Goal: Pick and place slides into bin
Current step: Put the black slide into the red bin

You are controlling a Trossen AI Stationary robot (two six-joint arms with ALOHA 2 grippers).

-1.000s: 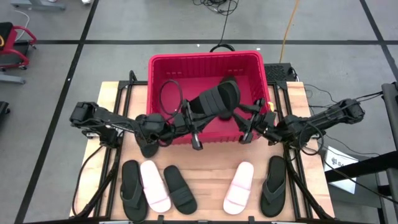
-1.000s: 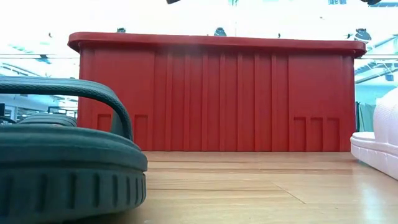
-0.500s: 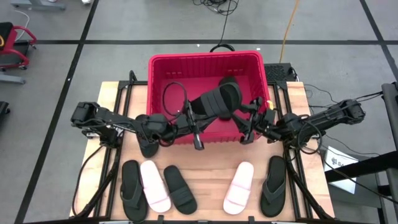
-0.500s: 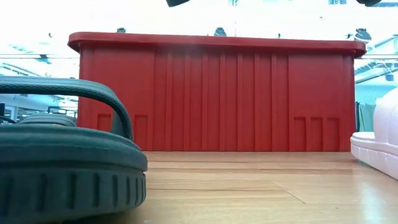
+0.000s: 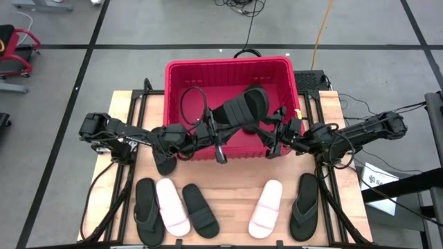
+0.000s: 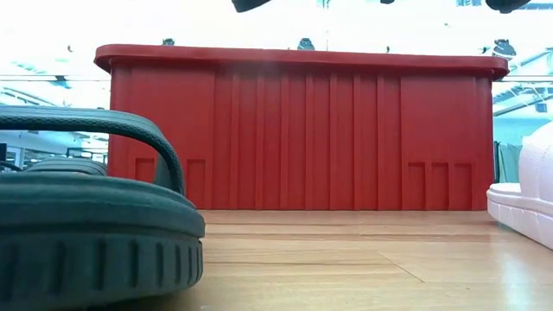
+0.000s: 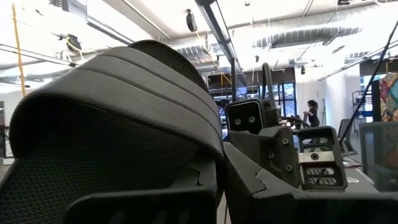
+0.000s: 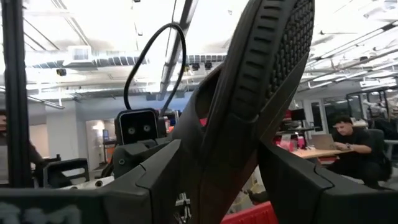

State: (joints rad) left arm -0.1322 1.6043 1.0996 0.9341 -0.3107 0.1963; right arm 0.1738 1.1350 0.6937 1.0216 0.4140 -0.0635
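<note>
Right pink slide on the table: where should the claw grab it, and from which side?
Grip the right pink slide across its wide strap, coming straight down from above. It lies flat, sole down, with clear wood between it and the black flip-flop, so the fingers fit either side.

no lettering, label, brand or number could be read anywhere; a white sheet [image 5: 376, 174] right of the table [image 5: 235, 200] stayed illegible.

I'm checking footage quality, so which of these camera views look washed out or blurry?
Low view: sky-bright background blown out above the red slotted plastic bin, and the near black rubber flip-flop is soft. Left wrist view: black ribbed-strap slide fills the left half of the frame against glaring ceiling lights. High view: evenly lit, sharp.
</note>
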